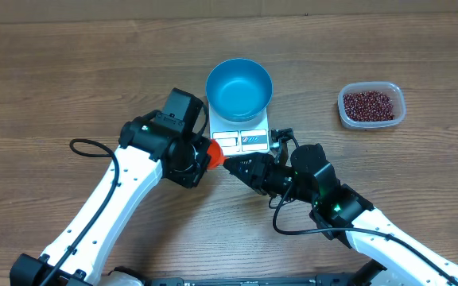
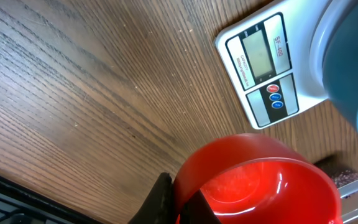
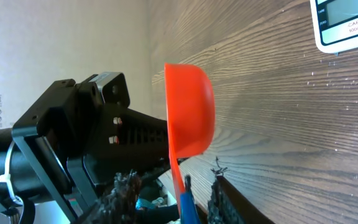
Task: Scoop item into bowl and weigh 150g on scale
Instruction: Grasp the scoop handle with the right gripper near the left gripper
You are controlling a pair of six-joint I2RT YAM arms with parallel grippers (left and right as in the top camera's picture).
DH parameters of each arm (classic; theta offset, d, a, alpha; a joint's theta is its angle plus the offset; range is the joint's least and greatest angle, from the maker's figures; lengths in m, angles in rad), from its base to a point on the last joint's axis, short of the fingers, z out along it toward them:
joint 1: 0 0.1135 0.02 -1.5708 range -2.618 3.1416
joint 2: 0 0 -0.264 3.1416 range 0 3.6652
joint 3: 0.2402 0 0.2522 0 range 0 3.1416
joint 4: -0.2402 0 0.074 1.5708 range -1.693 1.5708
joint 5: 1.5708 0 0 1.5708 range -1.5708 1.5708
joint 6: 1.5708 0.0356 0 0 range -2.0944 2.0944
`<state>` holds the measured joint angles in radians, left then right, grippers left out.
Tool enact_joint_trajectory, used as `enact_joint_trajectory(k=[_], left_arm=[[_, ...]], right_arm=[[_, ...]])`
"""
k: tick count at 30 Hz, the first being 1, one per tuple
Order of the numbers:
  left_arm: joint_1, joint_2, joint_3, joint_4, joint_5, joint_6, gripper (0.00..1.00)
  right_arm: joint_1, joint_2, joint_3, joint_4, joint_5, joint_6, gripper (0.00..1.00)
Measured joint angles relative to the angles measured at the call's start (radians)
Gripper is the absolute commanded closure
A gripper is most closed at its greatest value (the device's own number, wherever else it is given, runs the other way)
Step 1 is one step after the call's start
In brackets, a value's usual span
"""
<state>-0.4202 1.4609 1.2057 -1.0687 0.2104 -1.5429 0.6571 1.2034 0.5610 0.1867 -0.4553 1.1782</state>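
A red scoop (image 1: 214, 152) hangs over the table just in front of the white scale (image 1: 242, 140). My left gripper (image 2: 180, 194) is shut on the rim of the scoop's cup (image 2: 260, 180), which looks empty. From the right, my right gripper (image 3: 171, 175) stands open around the scoop's handle (image 3: 188, 202). The handle lies between the fingers with a gap on both sides. The blue bowl (image 1: 238, 87) sits on the scale with nothing in it. The red-brown beans (image 1: 370, 104) fill a clear tub at the right.
The clear tub (image 1: 397, 114) stands on the wooden table, right of the scale and well away from both arms. The left arm (image 1: 102, 206) and right arm (image 1: 388, 238) reach in from the near edge. A black cable (image 1: 86, 144) loops beside the left arm.
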Motion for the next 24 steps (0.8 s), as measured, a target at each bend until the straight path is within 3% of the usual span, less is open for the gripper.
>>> enact_joint_trajectory(k=[24], left_arm=[[-0.032,0.000,0.000,0.000,0.016,-0.003,0.93]], right_arm=[[0.000,0.000,0.000,0.004,0.000,0.000,0.79]])
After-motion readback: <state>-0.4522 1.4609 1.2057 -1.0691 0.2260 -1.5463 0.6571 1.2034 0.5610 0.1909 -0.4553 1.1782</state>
